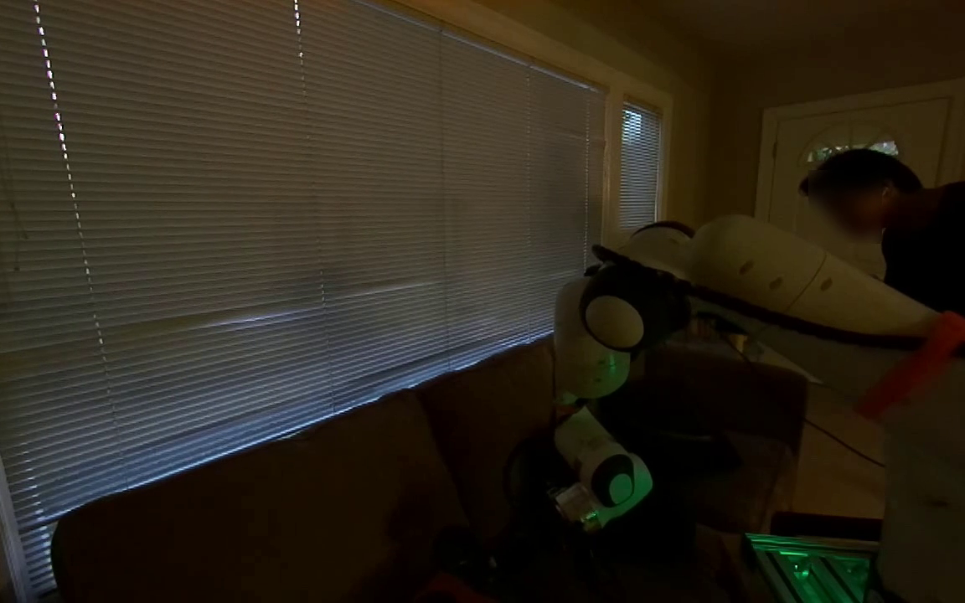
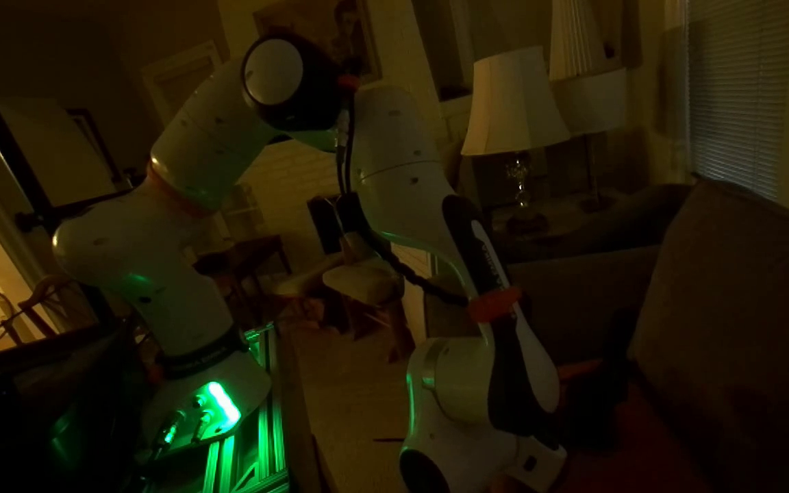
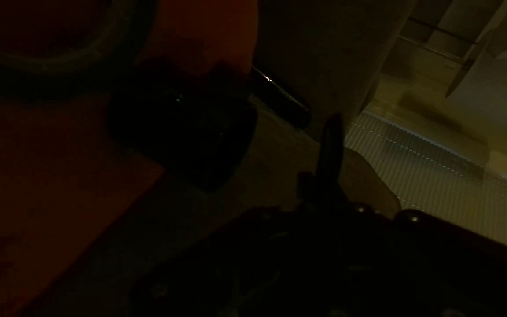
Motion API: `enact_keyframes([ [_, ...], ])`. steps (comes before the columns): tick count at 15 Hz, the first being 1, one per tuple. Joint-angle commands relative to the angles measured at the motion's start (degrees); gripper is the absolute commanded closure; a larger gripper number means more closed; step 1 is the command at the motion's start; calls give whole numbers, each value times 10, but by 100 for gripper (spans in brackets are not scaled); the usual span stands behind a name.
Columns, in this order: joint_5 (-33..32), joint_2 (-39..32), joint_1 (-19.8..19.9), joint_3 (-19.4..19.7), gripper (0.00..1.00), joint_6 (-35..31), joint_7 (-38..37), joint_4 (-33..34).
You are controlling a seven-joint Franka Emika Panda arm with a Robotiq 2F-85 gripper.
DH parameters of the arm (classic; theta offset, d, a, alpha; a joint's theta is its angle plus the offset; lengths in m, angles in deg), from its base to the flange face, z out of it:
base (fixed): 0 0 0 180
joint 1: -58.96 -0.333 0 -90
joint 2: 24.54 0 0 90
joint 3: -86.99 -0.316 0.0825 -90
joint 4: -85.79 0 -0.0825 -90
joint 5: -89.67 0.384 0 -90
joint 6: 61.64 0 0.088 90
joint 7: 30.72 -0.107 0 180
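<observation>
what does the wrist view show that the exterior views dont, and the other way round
Only the wrist view clearly shows the shut gripper, a dark cylindrical object, a glossy black rod and part of a ring-shaped object; it is too dim to say exactly what those three are.

Only the exterior views show a person leaning behind the arm and the arm's green-lit base.

Both share the window blinds, the brown sofa and a reddish covering, the last barely visible from outside.
</observation>
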Motion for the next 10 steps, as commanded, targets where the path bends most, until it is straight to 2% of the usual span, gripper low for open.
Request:
enact_keyframes([
  [1, 5, 19, -15, -1, 99, -25, 17, -11],
  [10, 10, 35, -47, -5, 99, -106, 47, -6],
])
